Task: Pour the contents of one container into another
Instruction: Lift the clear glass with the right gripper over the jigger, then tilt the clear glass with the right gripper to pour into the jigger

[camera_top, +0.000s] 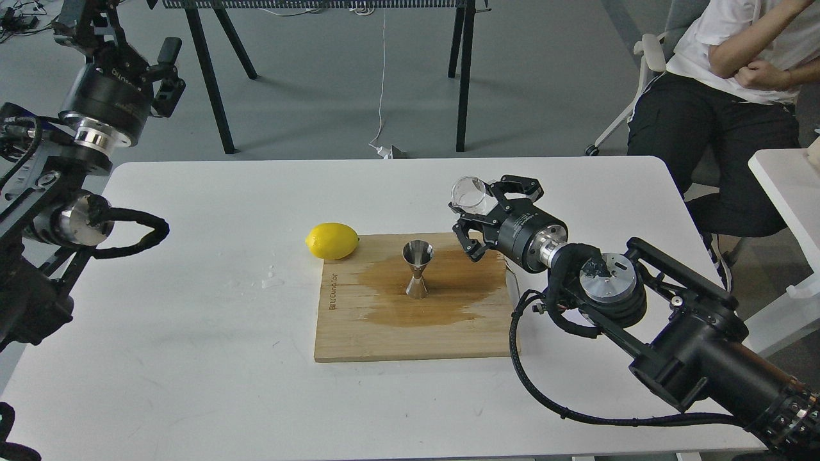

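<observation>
The jigger (417,269) stands mid-board (384,333) — lemon (332,241) at its back-left corner, cup (469,194) right.

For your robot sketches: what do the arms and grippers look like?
Both arms are black with chunky cylindrical joints and polished silver rings. Looped black cables run outside them. The right gripper has black, angular open-frame fingers; its wrist carries small white print. The left gripper is black too.
</observation>
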You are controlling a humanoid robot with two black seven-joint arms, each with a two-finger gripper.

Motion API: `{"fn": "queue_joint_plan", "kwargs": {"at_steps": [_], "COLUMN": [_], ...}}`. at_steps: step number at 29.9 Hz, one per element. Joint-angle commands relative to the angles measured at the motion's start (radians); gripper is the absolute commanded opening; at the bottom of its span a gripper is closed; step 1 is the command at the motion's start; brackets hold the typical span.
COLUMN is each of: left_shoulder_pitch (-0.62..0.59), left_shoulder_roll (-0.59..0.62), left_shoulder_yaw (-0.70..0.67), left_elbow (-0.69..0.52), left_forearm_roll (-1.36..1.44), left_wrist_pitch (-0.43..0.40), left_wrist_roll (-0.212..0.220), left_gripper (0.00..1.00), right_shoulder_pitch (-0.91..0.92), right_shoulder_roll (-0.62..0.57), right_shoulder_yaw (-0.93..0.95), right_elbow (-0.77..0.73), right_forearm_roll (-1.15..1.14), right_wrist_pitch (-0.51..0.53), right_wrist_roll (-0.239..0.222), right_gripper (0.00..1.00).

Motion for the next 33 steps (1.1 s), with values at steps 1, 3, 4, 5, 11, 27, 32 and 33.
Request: {"fn": "queue_joint_plan", "kwargs": {"at_steps": [1, 3, 4, 5, 11, 27, 32, 33], "left_shoulder_pitch": [0.000, 0.000, 0.001, 0.005, 0.014, 0.018, 0.020, 0.021], "left_shoulder_roll": [0.000, 0.000, 0.000, 0.000, 0.000, -0.002, -0.002, -0.002], "left_shoulder_yaw": [-0.001, -0.001, -0.001, -0.001, 0.000, 0.000, 0.000, 0.000], "left_elbow": [0.000, 0.000, 0.000, 0.000, 0.000, 0.002, 0.002, 0.002], "left_forearm_roll": [0.000, 0.000, 0.000, 0.000, 0.000, 0.000, 0.000, 0.000], "left_wrist_pitch": [0.000, 0.000, 0.000, 0.000, 0.000, 0.001, 0.001, 0.001], "left_wrist_roll": [0.000, -0.001, -0.001, -0.001, -0.015, -0.018, -0.020, -0.018], "left_gripper": [1.00, 1.00, 1.00, 1.00, 1.00, 1.00, 1.00, 1.00], "right_shoulder_pitch": [0.000, 0.006, 0.009, 0.013, 0.025, 0.045, 0.062, 0.063], "right_shoulder_roll": [0.024, 0.048, 0.053, 0.054, 0.077, 0.091, 0.090, 0.087], "right_shoulder_yaw": [-0.002, -0.011, -0.016, -0.024, -0.070, -0.139, -0.151, -0.159], "right_elbow": [0.021, 0.019, 0.019, 0.019, 0.019, 0.024, 0.027, 0.034], "right_forearm_roll": [-0.072, -0.096, -0.109, -0.122, -0.211, -0.379, -0.414, -0.428], "right_wrist_pitch": [-0.038, -0.048, -0.051, -0.052, -0.093, -0.144, -0.144, -0.146], "right_wrist_roll": [0.000, 0.000, 0.000, 0.000, 0.002, 0.000, 0.000, 0.000], "right_gripper": [0.38, 0.38, 0.38, 0.38, 0.38, 0.38, 0.38, 0.38]}}
